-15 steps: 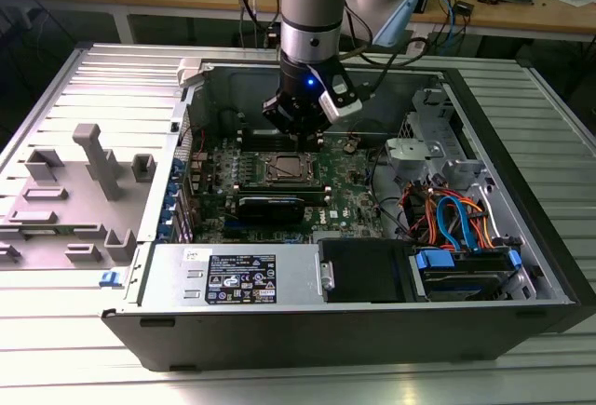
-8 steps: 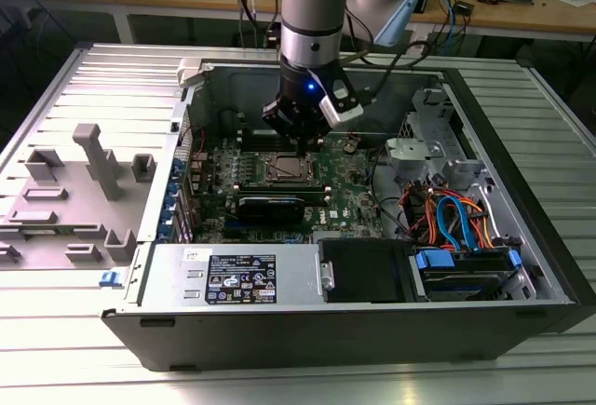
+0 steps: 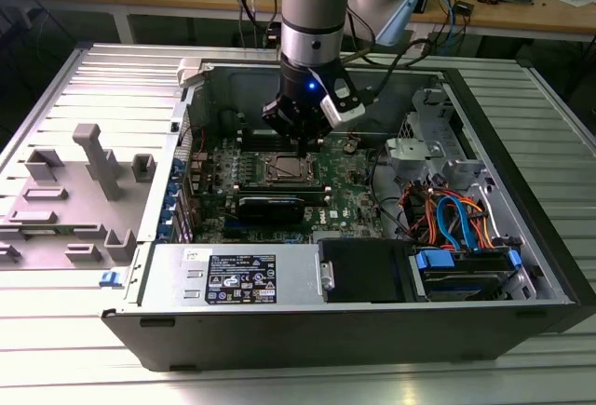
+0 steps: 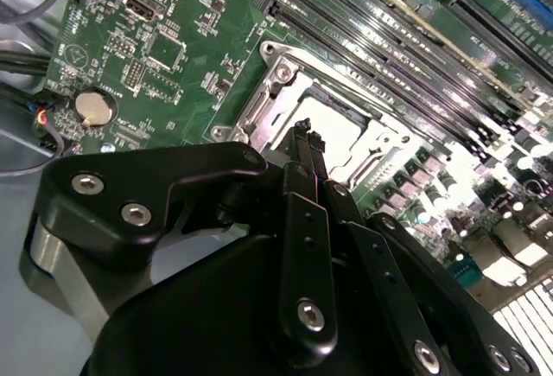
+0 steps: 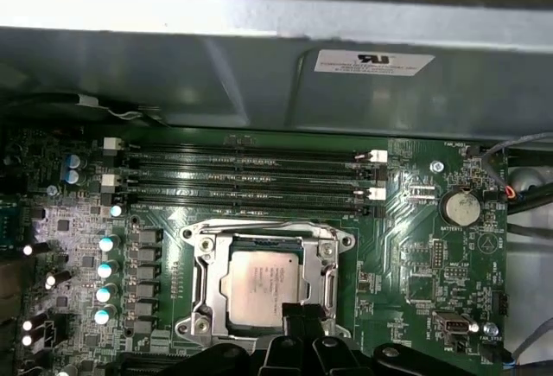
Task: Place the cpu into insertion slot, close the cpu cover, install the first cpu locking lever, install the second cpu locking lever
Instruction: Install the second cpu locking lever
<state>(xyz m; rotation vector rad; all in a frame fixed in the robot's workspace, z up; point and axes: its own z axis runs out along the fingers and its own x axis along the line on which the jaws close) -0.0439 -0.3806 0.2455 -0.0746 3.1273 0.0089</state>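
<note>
So the cpu (image 5: 263, 288) is already sitting in the insertion slot (image 5: 206, 294), silver top facing up, and the cpu cover (image 5: 259, 236) looks like it's folded down around it, with the chip showing through the window. The claw (image 5: 298, 324) hangs right over the socket's edge, fingertips pinched together with nothing in them, tips just beside the chip's corner. In the exterior view the arm is reaching straight down into the open computer case (image 3: 521, 265), right above the socket on the green motherboard (image 3: 349, 202).

What worries me: those tips are super close to the chip and frame. If they come down off target they could scrape the lid or press on the cover unevenly, and a slipped lever could snap back. The memory slots (image 5: 242, 177) sit just beside the socket too, so a sideways slide could clip them.
</note>
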